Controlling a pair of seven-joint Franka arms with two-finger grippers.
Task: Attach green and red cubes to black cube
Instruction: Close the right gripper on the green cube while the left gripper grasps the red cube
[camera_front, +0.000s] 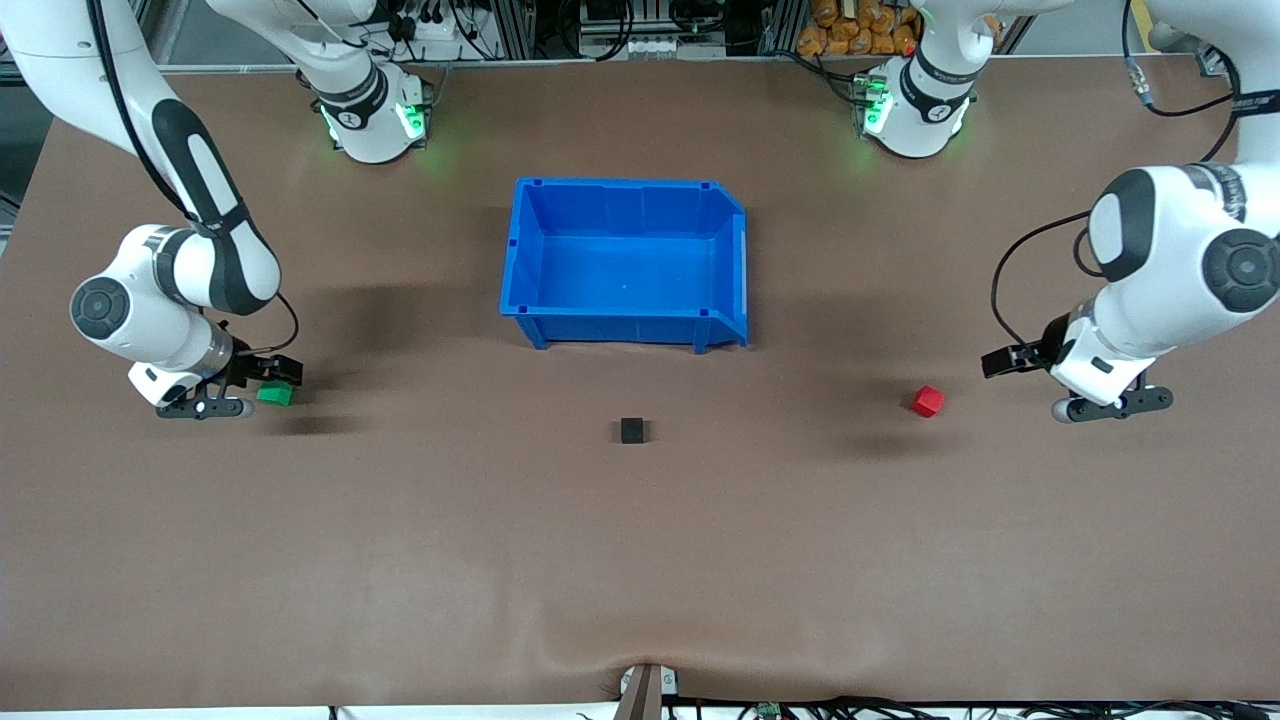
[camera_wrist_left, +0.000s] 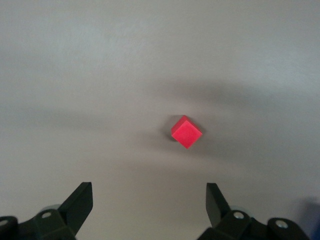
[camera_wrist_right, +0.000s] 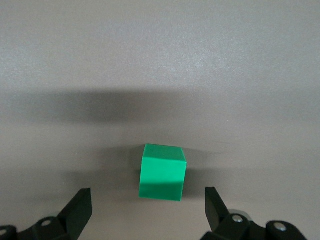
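One brown table (camera_front: 640, 560) is filling nearly the whole front view, and two white arms are reaching down onto it from bases standing along the top edge.

One blue bin (camera_front: 524, 258) is sitting at upper centre of the frame, open side up, with nothing showing inside it.

Two grippers are working over the table. The right gripper (camera_front: 272, 378) is hanging at the middle left of the frame, right over the green cube (camera_front: 275, 394); in the right wrist view its fingers (camera_wrist_right: 80, 207) are spread wide apart, standing clear of the green cube (camera_wrist_right: 162, 171) on either side and not touching it. The left gripper (camera_front: 1010, 360) is hanging at the middle right of the frame, near the red cube (camera_front: 927, 401) but apart from it; in the left wrist view its fingers (camera_wrist_left: 80, 202) are likewise spread and gripping nothing, with the red cube (camera_wrist_left: 186, 132) lying ahead of them, turned corner-on.

Three small cubes are lying on the table, one of each colour. The black cube (camera_front: 632, 430) is resting alone at the centre of the frame, just below the bin and nearer the front camera than it, well apart from both the green and the red cube. All three are lying in a rough row across the middle.
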